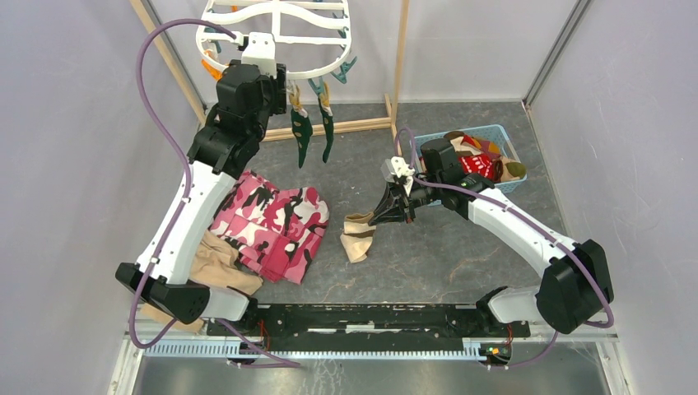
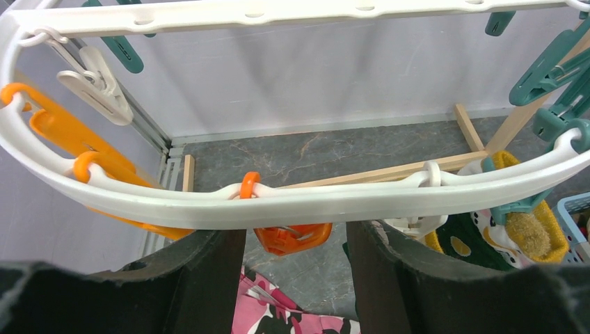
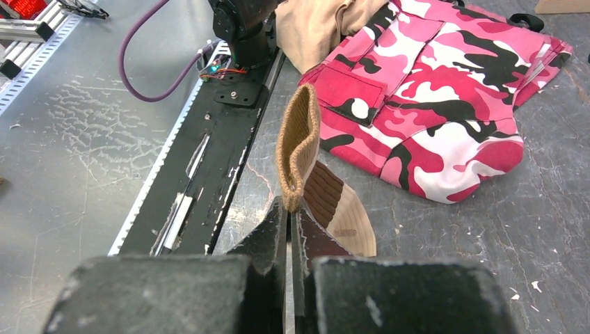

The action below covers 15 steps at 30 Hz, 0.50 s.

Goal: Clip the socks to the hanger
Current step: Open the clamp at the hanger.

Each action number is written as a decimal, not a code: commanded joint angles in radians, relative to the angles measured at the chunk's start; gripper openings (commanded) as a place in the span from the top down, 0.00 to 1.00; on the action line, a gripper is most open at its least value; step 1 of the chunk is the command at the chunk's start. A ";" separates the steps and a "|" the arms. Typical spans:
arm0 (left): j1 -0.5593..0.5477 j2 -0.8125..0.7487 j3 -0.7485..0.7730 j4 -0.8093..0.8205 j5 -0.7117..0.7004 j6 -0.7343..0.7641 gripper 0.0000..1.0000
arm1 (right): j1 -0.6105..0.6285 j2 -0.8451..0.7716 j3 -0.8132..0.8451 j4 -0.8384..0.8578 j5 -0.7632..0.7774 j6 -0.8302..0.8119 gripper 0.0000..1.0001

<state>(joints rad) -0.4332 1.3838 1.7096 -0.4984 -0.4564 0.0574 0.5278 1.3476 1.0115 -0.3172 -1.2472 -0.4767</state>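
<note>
1. Right jaws: pinched shut on the ribbed cuff of the tan sock (image 3: 299,139), whose foot hangs above the table (image 1: 428,255).
2. Left jaws: apart, one on either side of an orange clip (image 2: 291,236) just under the hanger (image 2: 313,202) rim.
3. Two dark green socks (image 1: 302,136) hang clipped to the hanger.
4. Other socks (image 1: 481,160) fill a blue basket (image 1: 486,128).
5. A pink camouflage garment (image 1: 272,222) lies left of the tan sock.

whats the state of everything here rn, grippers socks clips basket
left gripper, open, jaws either side of the orange plastic clip
right gripper, shut on the tan ribbed sock at its cuff
orange plastic clip, empty, hanging from the white plastic hanger
two dark green socks, clipped, hanging from the hanger
light blue basket, holding loose socks
pink camouflage garment, lying flat on the table
</note>
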 commanded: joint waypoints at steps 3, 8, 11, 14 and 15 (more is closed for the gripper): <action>0.004 0.010 0.041 0.085 -0.021 0.066 0.40 | -0.003 -0.001 0.044 0.000 -0.034 -0.008 1.00; 0.003 0.002 0.039 0.091 -0.008 0.066 0.43 | -0.004 0.000 0.044 -0.001 -0.035 -0.010 1.00; 0.004 -0.004 0.037 0.092 -0.002 0.066 0.48 | -0.003 0.000 0.044 -0.003 -0.037 -0.010 1.00; 0.004 -0.011 0.034 0.090 0.004 0.064 0.57 | -0.004 -0.001 0.044 -0.002 -0.037 -0.010 1.00; 0.003 -0.012 0.033 0.089 0.006 0.062 0.60 | -0.003 -0.001 0.044 -0.003 -0.037 -0.010 1.00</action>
<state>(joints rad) -0.4332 1.3922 1.7096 -0.4755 -0.4667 0.0860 0.5278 1.3476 1.0115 -0.3244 -1.2572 -0.4767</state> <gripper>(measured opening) 0.444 0.010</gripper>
